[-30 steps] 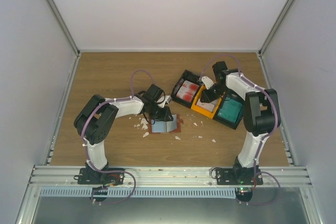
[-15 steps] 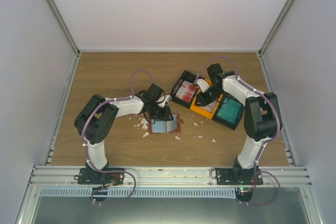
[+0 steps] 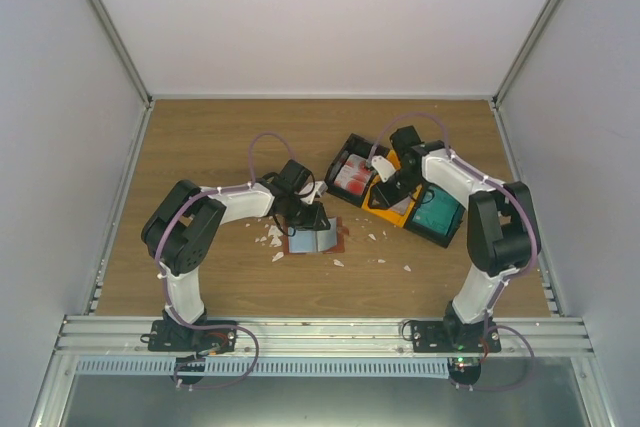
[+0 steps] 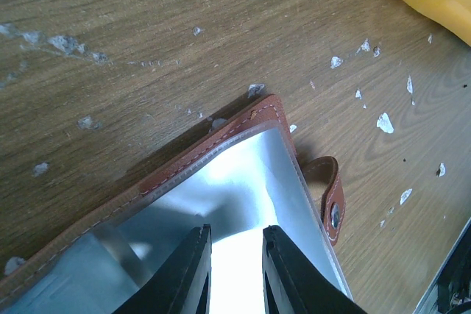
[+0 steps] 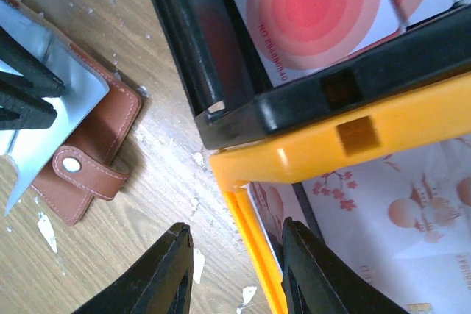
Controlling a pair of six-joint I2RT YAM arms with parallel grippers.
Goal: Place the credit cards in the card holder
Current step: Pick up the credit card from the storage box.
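Lying open on the wooden bench [image 3: 200, 147], the card holder [image 4: 254, 174] sits just left of centre, leather side down and pale blue-grey inner pocket facing up, with its snap tab [image 4: 329, 196] sticking out at one side. The left hand [image 3: 306, 215] is down on it: its two fingers [image 4: 193, 270] stand only narrowly apart over the pale inner panel, which looks lifted a little off the leather. To the right of the card holder, three bins lie side by side in a slanted row. The black bin [image 5: 188, 42] nearest the holder contains a red-and-white card [image 5: 316, 12]. The orange bin [image 5: 346, 137] in the middle contains a pale pinkish-white card [image 5: 397, 211] printed with faint pink motifs. The second black bin [image 3: 452, 232] at the far right end contains a teal card [image 3: 437, 212]. The right hand [image 5: 235, 227] hovers over the near corner where the first black bin and the orange bin meet. Its fingers are moderately spread, with only the orange wall and bare bench showing between them, so it grips nothing. Small white scraps [image 3: 272, 237] are scattered on the bench around the card holder and in front of the bins.
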